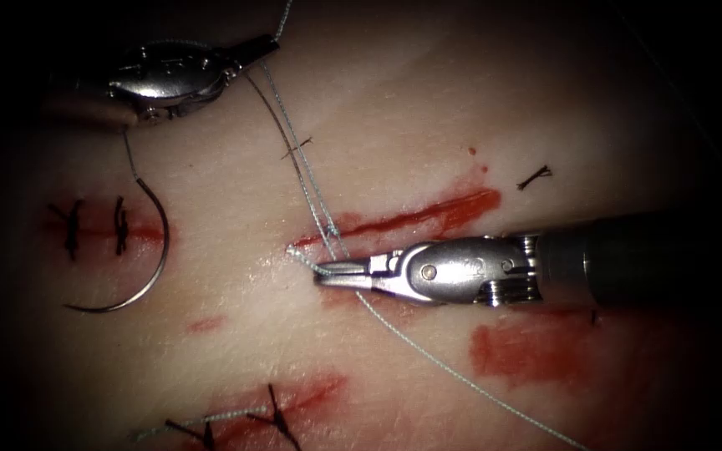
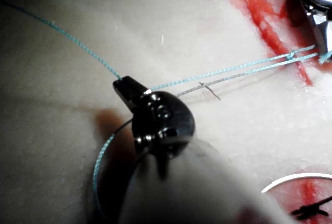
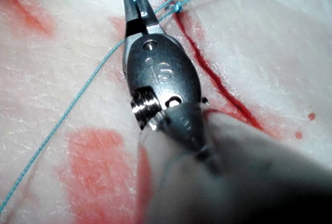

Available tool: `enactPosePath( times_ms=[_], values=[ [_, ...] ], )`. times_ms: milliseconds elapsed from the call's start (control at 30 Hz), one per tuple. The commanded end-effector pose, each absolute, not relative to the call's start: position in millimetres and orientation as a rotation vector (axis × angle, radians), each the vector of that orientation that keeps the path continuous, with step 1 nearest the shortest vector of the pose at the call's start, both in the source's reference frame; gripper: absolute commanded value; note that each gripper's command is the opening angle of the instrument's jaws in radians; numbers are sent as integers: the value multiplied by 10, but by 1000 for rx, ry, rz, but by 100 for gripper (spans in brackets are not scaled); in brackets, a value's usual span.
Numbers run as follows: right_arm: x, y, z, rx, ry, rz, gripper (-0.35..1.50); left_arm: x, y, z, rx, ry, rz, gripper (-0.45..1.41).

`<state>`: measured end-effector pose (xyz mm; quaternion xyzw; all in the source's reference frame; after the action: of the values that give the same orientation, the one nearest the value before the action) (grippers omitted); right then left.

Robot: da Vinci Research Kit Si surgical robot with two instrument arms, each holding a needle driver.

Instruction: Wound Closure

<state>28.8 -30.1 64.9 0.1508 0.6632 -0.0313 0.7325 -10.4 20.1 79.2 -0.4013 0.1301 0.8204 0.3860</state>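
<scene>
Right now the thread (image 1: pixel 307 188) is stretched between the two tools: the left tool (image 1: pixel 265 46) up at the far left pinches one end, and the right tool (image 1: pixel 327 271) has its jaws clamped on the other at the cut (image 1: pixel 415 219). Nobody holds the needle (image 1: pixel 148 250); it lies flat on the tissue (image 1: pixel 428 117), well left of the cut, nearer the left tool.

Pale blue thread (image 1: pixel 428 351), red fluid (image 1: pixel 528 351), silver needle (image 1: pixel 148 284)
</scene>
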Motion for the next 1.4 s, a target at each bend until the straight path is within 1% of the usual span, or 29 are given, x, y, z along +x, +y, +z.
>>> enactPosePath(
  times_ms=[33,367,600,1400],
  values=[
    [297,-310,648,349,1452,-32,-35,-110,201,797,-1019,333,2087,-45],
    [300,-329,649,473,1405,161,-35,-108,200,799,-1010,371,2121,-45],
    [294,-346,647,529,1302,234,-35,-105,206,801,-998,383,2119,-45],
    [286,-360,645,585,1266,282,-35,-101,212,803,-987,389,2108,-45]
  ],
)
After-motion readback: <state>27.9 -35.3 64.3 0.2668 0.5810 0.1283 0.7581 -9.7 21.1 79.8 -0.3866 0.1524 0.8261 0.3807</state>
